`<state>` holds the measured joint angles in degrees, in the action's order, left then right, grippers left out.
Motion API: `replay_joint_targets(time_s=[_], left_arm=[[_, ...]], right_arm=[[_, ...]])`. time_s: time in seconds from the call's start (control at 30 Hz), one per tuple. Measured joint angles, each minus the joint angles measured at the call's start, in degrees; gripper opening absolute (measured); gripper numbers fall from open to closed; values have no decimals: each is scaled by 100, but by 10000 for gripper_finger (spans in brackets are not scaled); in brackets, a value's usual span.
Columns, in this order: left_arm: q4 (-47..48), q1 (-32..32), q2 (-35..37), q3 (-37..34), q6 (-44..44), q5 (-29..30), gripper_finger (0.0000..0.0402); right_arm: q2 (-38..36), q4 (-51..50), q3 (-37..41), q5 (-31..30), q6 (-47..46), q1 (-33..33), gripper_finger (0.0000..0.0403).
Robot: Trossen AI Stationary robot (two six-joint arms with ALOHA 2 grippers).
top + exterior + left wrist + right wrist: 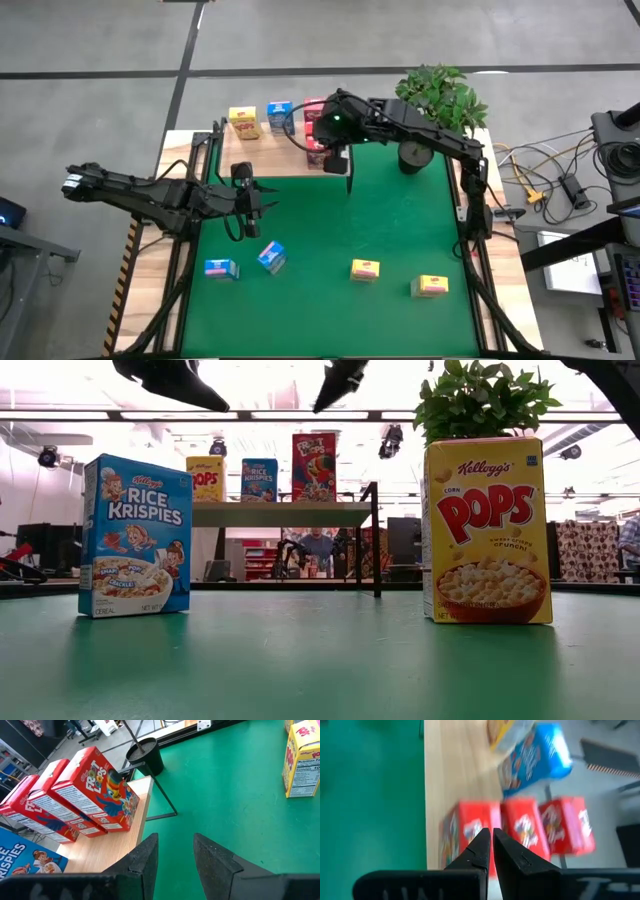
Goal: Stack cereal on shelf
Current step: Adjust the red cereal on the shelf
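On the wooden shelf (262, 150) at the far edge of the table stand five small cereal boxes: a yellow box (243, 122), a blue box (279, 115), and three red boxes (95, 795) side by side. From the left wrist camera the red ones show a toucan and bright lettering on their fronts, with white nutrition panels on their sides, and they stand close together at the end of the shelf nearest a black plant pot (414, 154). The shelf is a pale board on thin black posts.

Four more boxes sit on the green mat (400, 220) nearer the front: two blue boxes (221, 268) close together on the left, one of them (271, 256) turned at an angle, and two yellow boxes (365, 269) on the right, the second (431, 286) just beyond the first. In the low view a blue box and a yellow box stand upright, fronts toward the camera.

The right gripper (335, 160) hangs over the red boxes on the shelf, its fingers (482, 851) closed together and empty. The left gripper (243, 190) hovers above the mat's left side, just in front of the shelf, fingers (145, 857) parted a little, holding nothing.
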<state>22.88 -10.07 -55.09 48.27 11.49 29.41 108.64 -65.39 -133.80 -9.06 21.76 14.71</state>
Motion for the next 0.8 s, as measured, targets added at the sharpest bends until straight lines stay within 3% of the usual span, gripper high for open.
replay_joint_targets(time_s=[0.27,0.8], left_arm=[[6,-1,0,0,0,0,107],[41,-1,0,0,-2,0,107]], right_arm=[[242,879,-6,4,-40,-47,12],[417,998,7,12,-124,-134,12]])
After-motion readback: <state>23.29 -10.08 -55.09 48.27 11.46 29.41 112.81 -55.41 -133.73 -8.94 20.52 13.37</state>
